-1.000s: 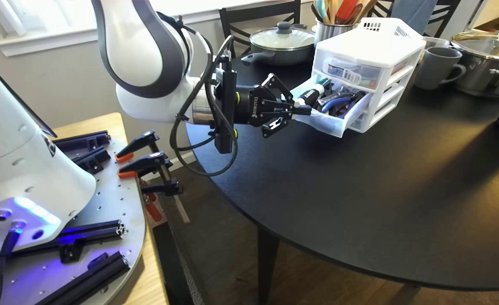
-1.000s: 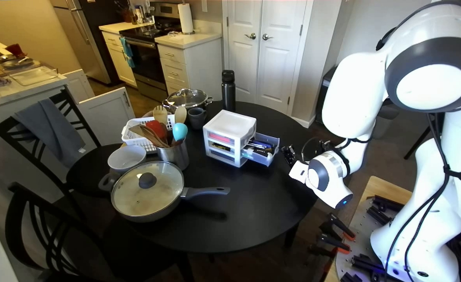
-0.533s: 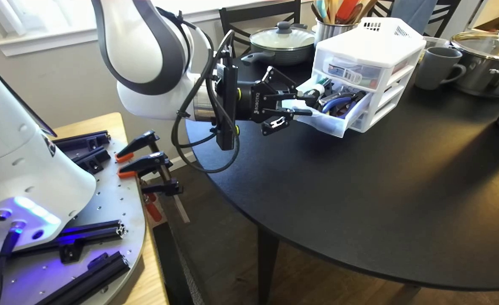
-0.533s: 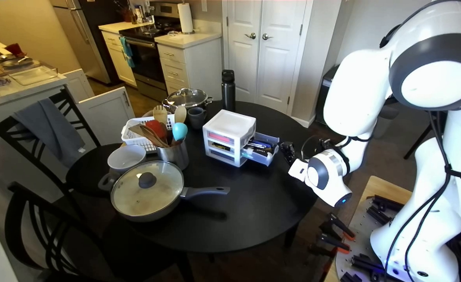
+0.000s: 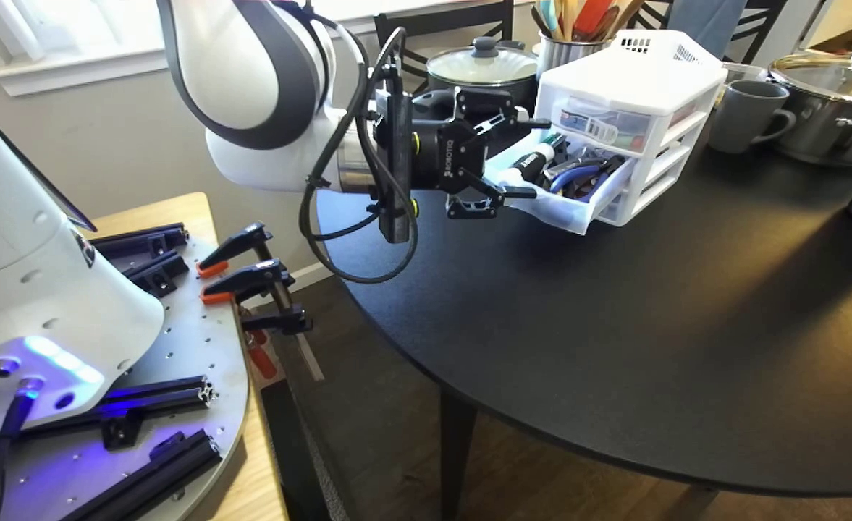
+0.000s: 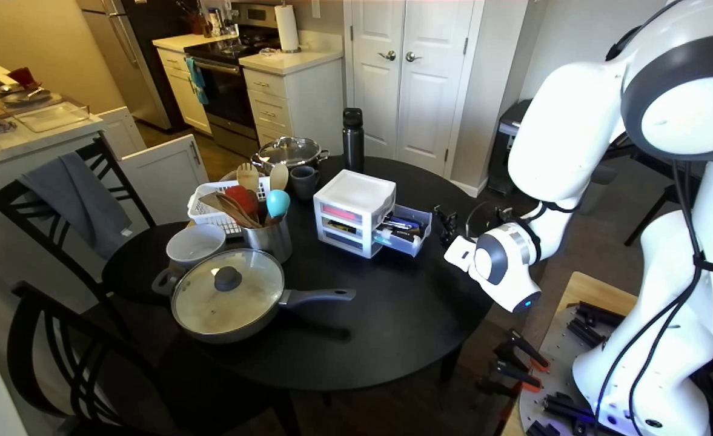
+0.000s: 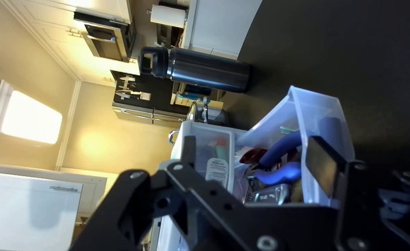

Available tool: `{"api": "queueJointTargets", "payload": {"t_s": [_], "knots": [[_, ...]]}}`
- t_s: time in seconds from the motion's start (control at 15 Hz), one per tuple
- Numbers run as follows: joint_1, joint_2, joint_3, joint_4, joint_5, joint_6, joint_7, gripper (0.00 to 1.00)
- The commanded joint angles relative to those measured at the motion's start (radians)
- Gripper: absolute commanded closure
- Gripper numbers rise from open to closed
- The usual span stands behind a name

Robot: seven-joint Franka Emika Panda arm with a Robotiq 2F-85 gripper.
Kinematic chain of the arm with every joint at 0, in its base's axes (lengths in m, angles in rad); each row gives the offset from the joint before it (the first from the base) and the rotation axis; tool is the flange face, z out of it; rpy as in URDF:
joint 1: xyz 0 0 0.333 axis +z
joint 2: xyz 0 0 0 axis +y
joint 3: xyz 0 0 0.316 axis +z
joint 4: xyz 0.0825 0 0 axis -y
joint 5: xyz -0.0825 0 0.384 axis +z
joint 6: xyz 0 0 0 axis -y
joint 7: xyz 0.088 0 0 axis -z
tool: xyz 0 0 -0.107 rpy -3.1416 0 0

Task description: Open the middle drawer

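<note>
The middle drawer (image 5: 557, 210) stands pulled well out of its white-framed unit (image 5: 635, 76). Pliers with blue handles (image 7: 278, 174) and other dark tools lie inside it. Above, the top drawer (image 5: 603, 124) is closed; the bottom one is also in. My gripper (image 5: 538, 158) is at the pulled-out drawer's front end, its fingers spread wide, one higher and one lower. In the wrist view, one of the fingers (image 7: 321, 165) overlaps the drawer's front wall; whether it touches cannot be told. Nothing is gripped between the fingertips. In an exterior view the gripper (image 6: 444, 224) faces the drawer (image 6: 414, 242).
A lidded pan (image 6: 229, 297) with a long handle, a utensil pot (image 6: 271, 239) and a white basket (image 6: 202, 200) stand beside the unit. Behind are a grey mug (image 5: 744, 119), a steel pot (image 5: 838, 108) and a dark bottle (image 7: 208, 69). Clamps (image 5: 252, 278) jut from the robot's base.
The fingers were shut at the drawer's front edge one second ago and have opened wide since. My gripper has risen a little. The drawer has stayed in place.
</note>
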Motion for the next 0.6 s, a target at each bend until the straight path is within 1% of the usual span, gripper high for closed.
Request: {"api": "queueJointTargets", "payload": {"t_s": [0.0, 0.27, 0.47, 0.53], "knots": [[0.023, -0.078, -0.044, -0.027, -0.023, -0.017, -0.039, 0.0], [0.034, -0.126, -0.077, -0.027, -0.02, -0.012, -0.063, 0.0], [0.036, -0.18, -0.103, -0.022, 0.006, 0.015, -0.138, 0.0], [-0.174, -0.143, 0.104, -0.006, -0.029, -0.035, -0.095, 0.0]]}}
